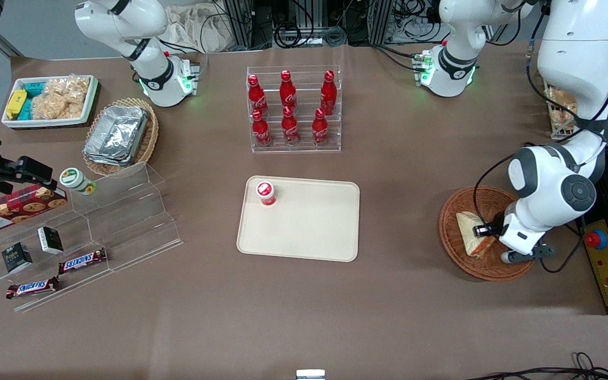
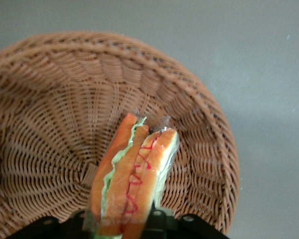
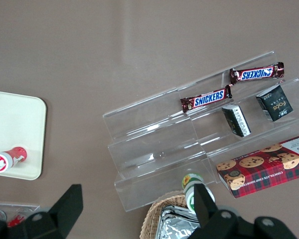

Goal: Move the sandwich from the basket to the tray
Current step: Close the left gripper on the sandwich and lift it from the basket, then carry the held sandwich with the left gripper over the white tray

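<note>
The sandwich is a clear-wrapped wedge with tan bread and a red-orange filling edge. It is in the round reddish-brown wicker basket at the working arm's end of the table. My gripper is down in the basket, shut on the sandwich. In the left wrist view the sandwich stands on edge between the fingers of my gripper, over the basket's weave. The cream-beige tray lies mid-table, toward the parked arm from the basket, and also shows in the right wrist view.
A red-lidded cup stands on the tray's corner farthest from the basket. A clear rack of red bottles stands farther from the front camera than the tray. A yellow control box with a red button sits beside the basket at the table's end.
</note>
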Robot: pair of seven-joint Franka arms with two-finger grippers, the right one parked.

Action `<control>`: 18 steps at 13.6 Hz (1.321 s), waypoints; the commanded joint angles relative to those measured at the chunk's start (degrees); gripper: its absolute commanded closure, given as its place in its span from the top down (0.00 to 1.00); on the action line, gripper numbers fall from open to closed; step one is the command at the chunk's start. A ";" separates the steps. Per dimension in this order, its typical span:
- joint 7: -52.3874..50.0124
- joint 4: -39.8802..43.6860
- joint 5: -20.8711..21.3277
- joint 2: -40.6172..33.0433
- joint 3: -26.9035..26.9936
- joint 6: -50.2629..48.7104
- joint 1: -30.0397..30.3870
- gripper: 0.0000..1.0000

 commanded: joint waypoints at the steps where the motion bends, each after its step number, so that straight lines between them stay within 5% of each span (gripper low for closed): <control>1: -0.30 1.59 -0.78 -4.43 -0.04 -2.97 -0.19 0.08; 4: -1.43 9.39 0.53 -8.39 -0.04 -16.48 -0.19 0.06; 8: -4.78 23.71 8.96 -10.68 -1.09 -37.83 -1.68 0.05; 11: -4.95 32.25 9.94 -12.17 -2.84 -51.47 -1.94 0.05; 18: -24.34 36.93 10.03 -13.50 -3.91 -60.65 -15.80 0.04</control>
